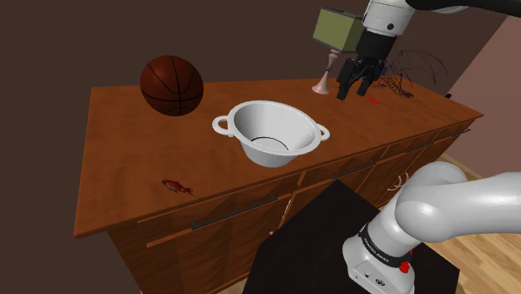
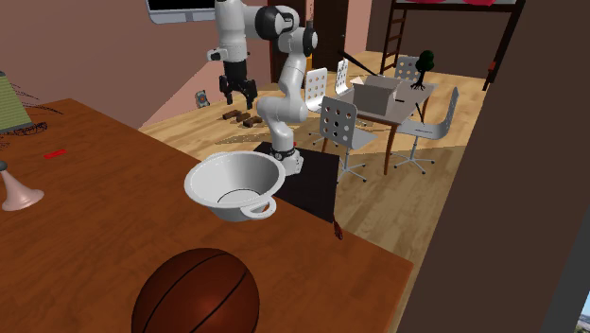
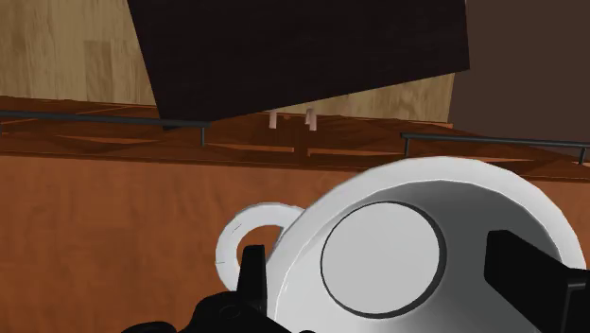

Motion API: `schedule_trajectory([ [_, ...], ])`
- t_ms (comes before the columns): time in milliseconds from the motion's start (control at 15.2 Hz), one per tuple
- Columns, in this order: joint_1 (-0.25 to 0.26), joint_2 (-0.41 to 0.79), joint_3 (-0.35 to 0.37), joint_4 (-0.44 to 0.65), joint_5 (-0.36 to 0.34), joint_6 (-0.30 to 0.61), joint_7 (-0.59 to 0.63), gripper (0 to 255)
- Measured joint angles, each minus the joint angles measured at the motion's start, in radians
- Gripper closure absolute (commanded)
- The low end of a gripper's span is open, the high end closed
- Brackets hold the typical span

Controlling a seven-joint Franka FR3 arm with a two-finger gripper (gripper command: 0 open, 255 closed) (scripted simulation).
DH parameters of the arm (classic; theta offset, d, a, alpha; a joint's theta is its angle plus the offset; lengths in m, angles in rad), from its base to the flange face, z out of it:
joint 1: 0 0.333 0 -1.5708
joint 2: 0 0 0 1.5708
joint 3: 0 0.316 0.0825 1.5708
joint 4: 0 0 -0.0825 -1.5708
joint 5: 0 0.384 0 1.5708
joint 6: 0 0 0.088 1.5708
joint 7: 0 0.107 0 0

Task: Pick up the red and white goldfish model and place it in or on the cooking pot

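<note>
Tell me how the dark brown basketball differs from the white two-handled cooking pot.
The dark brown basketball has black seams; the white two-handled cooking pot is plain. The basketball is a closed sphere; the pot is an open bowl with loop handles. The basketball sits toward the shoulder view's left of the pot. Both rest on the wooden cabinet top.

Around the one white pot point(image 1: 250, 125) sit one basketball point(image 1: 171, 85), one small red fish point(image 1: 177, 186) and one pink goblet point(image 1: 321, 83).

On the table point(image 1: 125, 163), the pot point(image 1: 275, 125) stands at centre. In the shoulder view, the ball point(image 1: 171, 85) sits behind it to the left. The goldfish point(image 1: 177, 186) lies near the front edge, left.
</note>
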Motion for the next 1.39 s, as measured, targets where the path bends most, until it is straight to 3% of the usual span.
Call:
schedule_trajectory([
  [198, 0.013, 0.02, 0.013, -0.009, 0.01, 0.03, 0.002, 0],
  [858, 0.12, 0.21, 0.131, -0.051, 0.085, 0.278, 0.03, 0],
  [1386, 0.19, 0.416, 0.224, -0.004, 0.109, 0.454, 0.045, 0],
])
